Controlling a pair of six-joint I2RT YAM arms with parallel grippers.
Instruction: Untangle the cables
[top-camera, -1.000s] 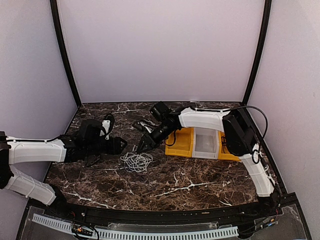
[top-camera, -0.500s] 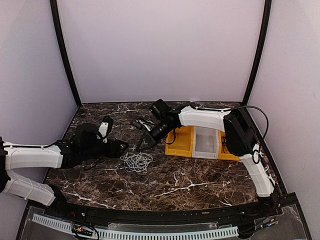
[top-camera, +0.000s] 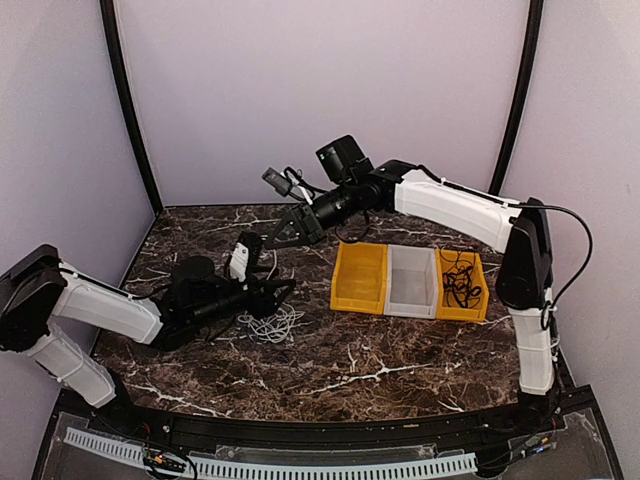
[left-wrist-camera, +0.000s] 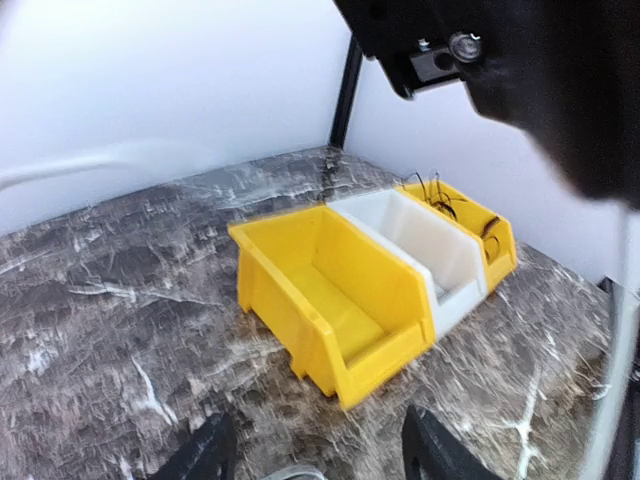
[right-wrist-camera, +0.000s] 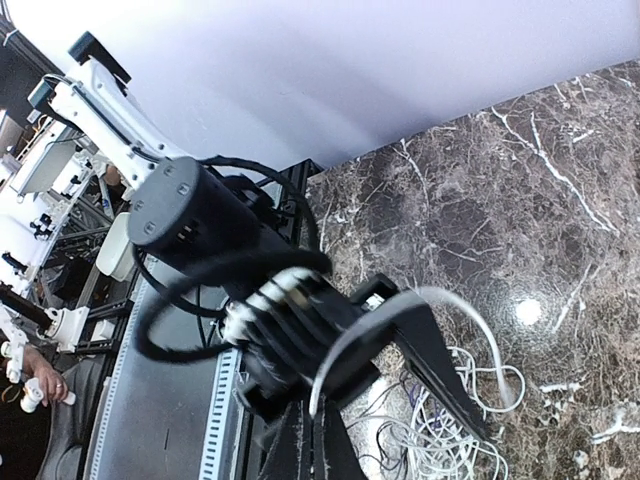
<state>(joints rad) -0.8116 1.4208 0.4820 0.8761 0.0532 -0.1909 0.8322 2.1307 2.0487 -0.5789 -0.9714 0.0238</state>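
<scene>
A clump of white cables (top-camera: 273, 323) lies on the marble table, left of the bins. My right gripper (top-camera: 283, 238) is raised above and behind it, shut on one white strand (right-wrist-camera: 452, 300) that arcs from the closed fingertips down to the clump (right-wrist-camera: 455, 435). My left gripper (top-camera: 281, 293) hovers low at the clump's upper edge and is open. In the left wrist view its fingertips (left-wrist-camera: 433, 452) stand wide apart with nothing gripped between them, and a bit of white cable (left-wrist-camera: 290, 472) shows at the bottom edge. Black cables (top-camera: 459, 277) lie in the right yellow bin.
Three bins stand in a row right of the clump: a yellow bin (top-camera: 360, 279), a white bin (top-camera: 412, 284) and a yellow bin (top-camera: 474, 303) holding the black cables. The right arm (left-wrist-camera: 530, 80) hangs over the left gripper. Tent walls enclose the table.
The right gripper closed on a white strand and rose up and back, pulling it out of the clump. The left arm reached right, up to the clump.
</scene>
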